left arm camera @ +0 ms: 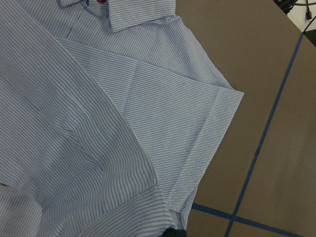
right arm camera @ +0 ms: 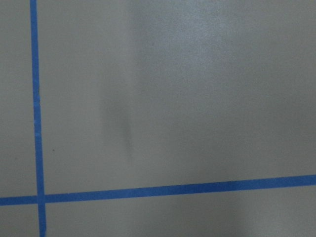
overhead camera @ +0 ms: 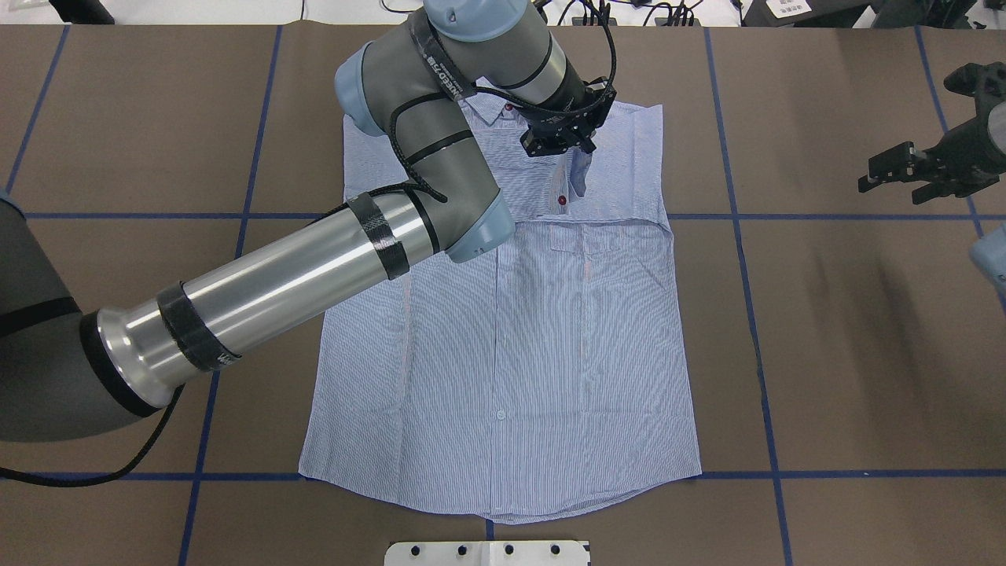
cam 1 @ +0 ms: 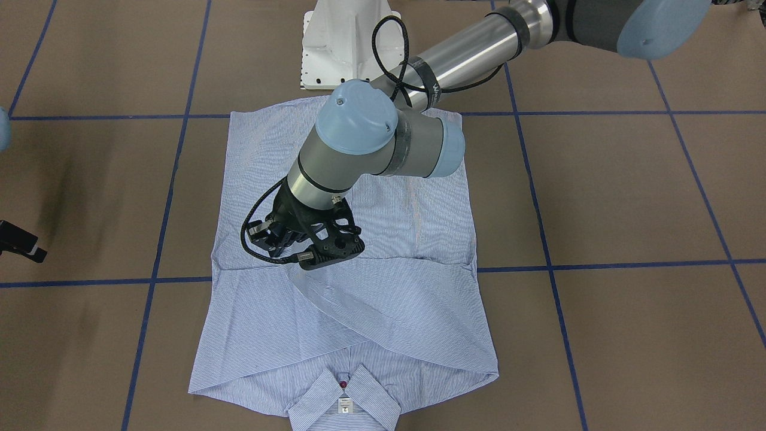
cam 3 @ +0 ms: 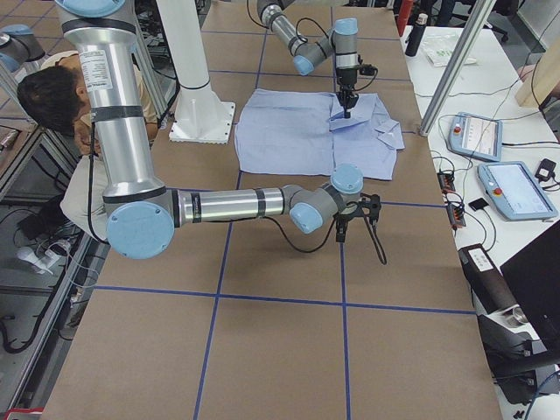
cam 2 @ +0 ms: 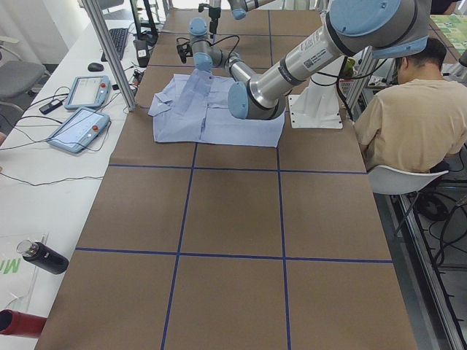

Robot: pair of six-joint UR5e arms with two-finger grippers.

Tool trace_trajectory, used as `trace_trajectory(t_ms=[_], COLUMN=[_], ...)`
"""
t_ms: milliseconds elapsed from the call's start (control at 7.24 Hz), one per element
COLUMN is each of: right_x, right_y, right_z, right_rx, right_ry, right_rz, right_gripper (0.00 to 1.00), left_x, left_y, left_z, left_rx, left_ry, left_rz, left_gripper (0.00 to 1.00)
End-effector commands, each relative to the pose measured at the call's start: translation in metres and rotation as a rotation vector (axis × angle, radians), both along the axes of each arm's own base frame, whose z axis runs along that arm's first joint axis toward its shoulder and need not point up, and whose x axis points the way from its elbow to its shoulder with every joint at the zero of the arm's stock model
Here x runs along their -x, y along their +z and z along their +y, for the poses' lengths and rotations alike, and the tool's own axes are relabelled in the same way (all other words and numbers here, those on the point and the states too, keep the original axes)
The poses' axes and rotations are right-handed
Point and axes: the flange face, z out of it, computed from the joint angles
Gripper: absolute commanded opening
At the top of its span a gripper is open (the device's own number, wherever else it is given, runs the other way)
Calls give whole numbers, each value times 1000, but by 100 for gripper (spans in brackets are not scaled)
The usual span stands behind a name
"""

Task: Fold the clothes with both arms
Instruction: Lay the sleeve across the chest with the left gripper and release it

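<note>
Two grippers noted: I see the left gripper [overhead camera: 572, 151] pinching a lifted sleeve end [overhead camera: 579, 169] near the collar [cam 1: 372, 400] of the shirt [overhead camera: 503, 354], which lies spread buttons-up on the table [overhead camera: 825, 354], and the right gripper [overhead camera: 904, 177] hanging jaws apart, well clear of it.

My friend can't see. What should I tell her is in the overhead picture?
The robot's left arm reaches across a striped shirt lying flat on a brown table, its left gripper pinching up cloth near the collar. The right gripper hangs off to the right, touching nothing.
</note>
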Motion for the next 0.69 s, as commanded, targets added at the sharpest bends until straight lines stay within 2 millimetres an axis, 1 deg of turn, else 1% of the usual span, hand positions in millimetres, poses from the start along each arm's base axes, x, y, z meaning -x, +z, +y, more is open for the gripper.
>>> trace_trajectory(t_ms=[0,138,276,415,553], right_x=[0,0,-1,-1,1], right_y=[0,1,4,2,-1], right_z=[0,1,3,4,4], right_rx=[1,3,9,10,8], right_ry=[1,1,1,3,3], right_rz=[0,0,1,-2,-6], right_gripper=[99,99,99,99,100], left_x=[-5,-10,-10,-18,-19], left_y=[3,2,1,-2,-5], left_z=[-2,1,1,-4,-4], left_rx=[-23,-29,-26,-17,-22], left_ry=[-37,-52,-58,-76,-85], left_rz=[21,26,48,62,66], left_gripper=[0,0,2,29,66])
